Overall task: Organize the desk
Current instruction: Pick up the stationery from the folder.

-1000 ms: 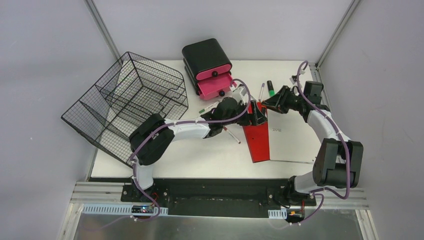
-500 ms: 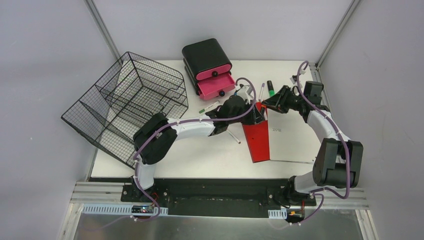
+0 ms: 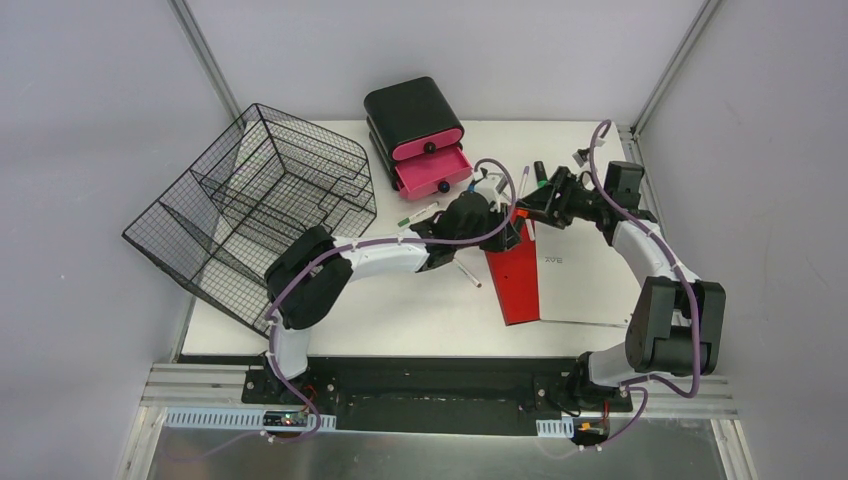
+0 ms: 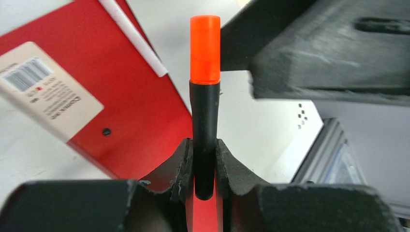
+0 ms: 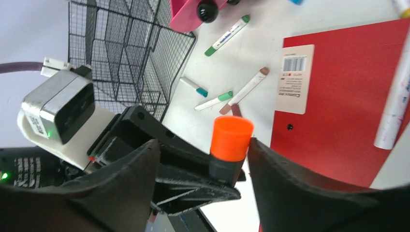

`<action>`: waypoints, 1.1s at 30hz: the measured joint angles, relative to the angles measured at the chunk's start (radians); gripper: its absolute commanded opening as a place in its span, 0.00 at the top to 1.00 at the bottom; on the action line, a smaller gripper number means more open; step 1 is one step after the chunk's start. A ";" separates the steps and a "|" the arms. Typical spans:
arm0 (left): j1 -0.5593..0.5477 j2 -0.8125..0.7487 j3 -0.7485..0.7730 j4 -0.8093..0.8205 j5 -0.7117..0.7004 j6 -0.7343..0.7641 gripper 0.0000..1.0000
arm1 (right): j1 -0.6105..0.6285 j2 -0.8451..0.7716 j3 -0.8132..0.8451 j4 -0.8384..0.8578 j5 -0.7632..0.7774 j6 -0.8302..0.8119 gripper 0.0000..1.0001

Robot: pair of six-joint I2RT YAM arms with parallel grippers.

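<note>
Over the white desk, the two grippers meet above the top edge of a red-and-white notebook. My left gripper is shut on the lower barrel of a black marker with an orange cap. The marker points at my right gripper, which is open. Its jaws stand either side of the orange cap, and the right finger is close beside it. From above, the left gripper and right gripper almost touch.
A black drawer unit with pink drawers, the lower one pulled out, stands at the back. A tipped wire basket fills the left. Loose pens and a green marker lie around the notebook. A white pen rests on its red cover.
My left gripper shut on the marker. My right gripper, which was gripping the marker, has opened and shifted slightly left.
</note>
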State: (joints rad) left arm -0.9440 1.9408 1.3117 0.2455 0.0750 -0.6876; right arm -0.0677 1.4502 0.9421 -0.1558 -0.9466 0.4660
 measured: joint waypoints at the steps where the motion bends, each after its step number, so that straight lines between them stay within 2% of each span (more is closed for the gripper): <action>1: 0.000 -0.003 -0.003 -0.006 -0.006 0.015 0.97 | 0.001 0.000 0.000 0.001 -0.014 -0.005 0.23; 4: 0.001 -0.024 -0.025 -0.040 -0.051 0.086 0.97 | 0.005 0.000 0.001 -0.002 -0.089 -0.031 0.22; 7: 0.003 -0.045 -0.052 -0.075 -0.079 0.167 0.98 | 0.007 0.000 0.013 -0.030 -0.152 -0.064 0.17; 13: 0.019 -0.110 -0.098 -0.145 -0.106 0.355 1.00 | 0.008 0.002 0.071 -0.144 -0.274 -0.223 0.14; 19: 0.038 -0.171 -0.098 -0.238 -0.139 0.594 1.00 | 0.008 0.003 0.121 -0.285 -0.298 -0.378 0.11; 25: 0.050 -0.182 -0.064 -0.344 -0.297 0.819 1.00 | 0.008 0.003 0.128 -0.369 -0.295 -0.466 0.11; 33: 0.100 -0.171 0.030 -0.380 -0.480 1.010 1.00 | 0.008 0.003 0.137 -0.420 -0.290 -0.518 0.11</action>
State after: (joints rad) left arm -0.8444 1.7702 1.3418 -0.1349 -0.4053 0.3222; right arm -0.0601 1.4528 1.0790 -0.5755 -1.2362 -0.0517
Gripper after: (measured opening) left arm 0.162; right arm 0.888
